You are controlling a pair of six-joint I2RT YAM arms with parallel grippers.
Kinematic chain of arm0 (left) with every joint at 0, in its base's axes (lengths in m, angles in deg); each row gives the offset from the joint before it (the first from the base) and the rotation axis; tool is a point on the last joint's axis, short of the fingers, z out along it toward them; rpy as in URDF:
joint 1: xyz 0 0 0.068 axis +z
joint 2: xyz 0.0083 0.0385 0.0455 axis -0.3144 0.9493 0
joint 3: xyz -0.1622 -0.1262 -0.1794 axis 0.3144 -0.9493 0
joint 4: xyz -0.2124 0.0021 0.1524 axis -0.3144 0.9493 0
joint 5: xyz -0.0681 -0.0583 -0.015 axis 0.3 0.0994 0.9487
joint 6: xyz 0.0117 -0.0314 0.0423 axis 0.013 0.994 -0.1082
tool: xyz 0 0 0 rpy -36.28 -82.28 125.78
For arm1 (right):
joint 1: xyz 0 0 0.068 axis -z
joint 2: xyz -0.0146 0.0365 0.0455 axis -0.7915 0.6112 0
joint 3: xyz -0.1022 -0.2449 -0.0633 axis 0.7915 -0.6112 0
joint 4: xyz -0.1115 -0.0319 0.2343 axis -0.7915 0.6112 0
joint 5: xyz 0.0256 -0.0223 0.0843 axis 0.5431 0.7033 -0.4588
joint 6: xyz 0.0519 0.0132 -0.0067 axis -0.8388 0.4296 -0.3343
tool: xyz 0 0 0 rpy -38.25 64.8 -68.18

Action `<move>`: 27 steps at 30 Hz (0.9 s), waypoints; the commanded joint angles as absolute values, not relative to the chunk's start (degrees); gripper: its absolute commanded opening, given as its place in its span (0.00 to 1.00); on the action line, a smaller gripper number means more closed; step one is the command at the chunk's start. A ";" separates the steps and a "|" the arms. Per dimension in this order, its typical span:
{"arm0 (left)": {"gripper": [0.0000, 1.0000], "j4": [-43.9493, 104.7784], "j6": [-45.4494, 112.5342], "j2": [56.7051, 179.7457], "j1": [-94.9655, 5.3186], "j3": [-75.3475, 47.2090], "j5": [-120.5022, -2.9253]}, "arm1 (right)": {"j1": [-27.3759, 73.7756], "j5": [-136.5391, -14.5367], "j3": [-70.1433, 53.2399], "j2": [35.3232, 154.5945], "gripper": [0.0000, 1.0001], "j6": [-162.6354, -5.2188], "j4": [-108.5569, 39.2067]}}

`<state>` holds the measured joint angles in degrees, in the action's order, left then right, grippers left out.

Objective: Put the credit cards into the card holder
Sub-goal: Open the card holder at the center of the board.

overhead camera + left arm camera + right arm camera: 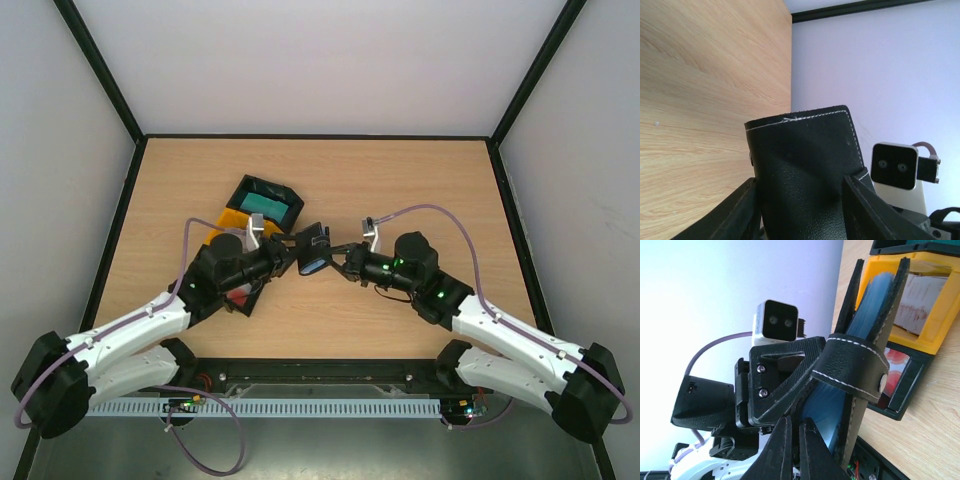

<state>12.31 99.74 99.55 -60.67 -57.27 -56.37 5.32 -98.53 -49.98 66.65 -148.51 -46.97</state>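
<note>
The black card holder hangs above the table between both arms. My left gripper is opening around it: in the left wrist view its leather fills the gap between the fingers. My right gripper is shut on the near edge of one flap. The snap strap crosses the open side. A stack of blue credit cards sits inside the card holder. More credit cards lie in the trays: teal, pale and red-and-white.
A black tray holds the teal cards and stands at the table's back left, next to a yellow tray. Another black tray lies under my left arm. Dark frame rails edge the table.
</note>
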 commanded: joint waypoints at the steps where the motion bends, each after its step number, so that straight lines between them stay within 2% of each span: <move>1: 0.56 7.63 101.48 99.70 -60.60 -56.38 -53.62 | 5.01 -99.75 -50.94 65.56 0.02 -149.02 -52.08; 2: 0.65 6.72 102.69 100.01 -60.60 -56.74 -53.14 | 5.02 -99.85 -50.86 65.56 0.02 -149.05 -52.59; 3: 0.70 6.08 103.86 100.11 -60.60 -57.15 -52.95 | 4.98 -100.07 -50.73 65.57 0.02 -149.16 -52.94; 7: 0.71 5.43 106.52 99.29 -60.59 -57.46 -53.58 | 5.04 -100.51 -50.64 65.43 0.02 -149.88 -54.30; 9: 0.63 5.42 107.06 98.05 -60.60 -57.14 -54.96 | 5.03 -100.66 -50.58 65.23 0.02 -149.61 -54.04; 11: 0.50 6.94 106.79 96.71 -60.60 -56.39 -56.59 | 5.02 -100.62 -50.68 65.10 0.02 -149.43 -53.65; 15: 0.32 9.74 102.58 95.23 -60.60 -55.02 -59.47 | 5.17 -98.48 -48.26 64.33 0.03 -145.92 -45.36; 17: 0.19 10.11 98.38 94.94 -60.60 -54.96 -61.45 | 5.26 -94.80 -45.45 63.99 0.17 -142.77 -38.09; 20: 0.07 10.49 88.80 94.55 -60.53 -54.51 -65.97 | 5.38 -88.87 -41.48 63.76 0.58 -139.20 -29.10; 22: 0.03 10.53 80.33 94.58 -60.51 -53.57 -68.46 | 5.38 -85.05 -39.61 63.56 0.74 -137.97 -26.03; 25: 0.03 10.85 65.59 94.72 -60.51 -51.60 -69.89 | 5.42 -81.69 -37.12 63.64 0.84 -137.77 -23.81; 27: 0.03 11.01 54.14 95.21 -60.51 -50.35 -70.42 | 5.44 -81.63 -35.08 64.71 0.86 -138.45 -23.70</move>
<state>12.51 79.13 95.53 -60.67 -54.62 -66.53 5.37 -86.86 -39.25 64.36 -140.03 -29.12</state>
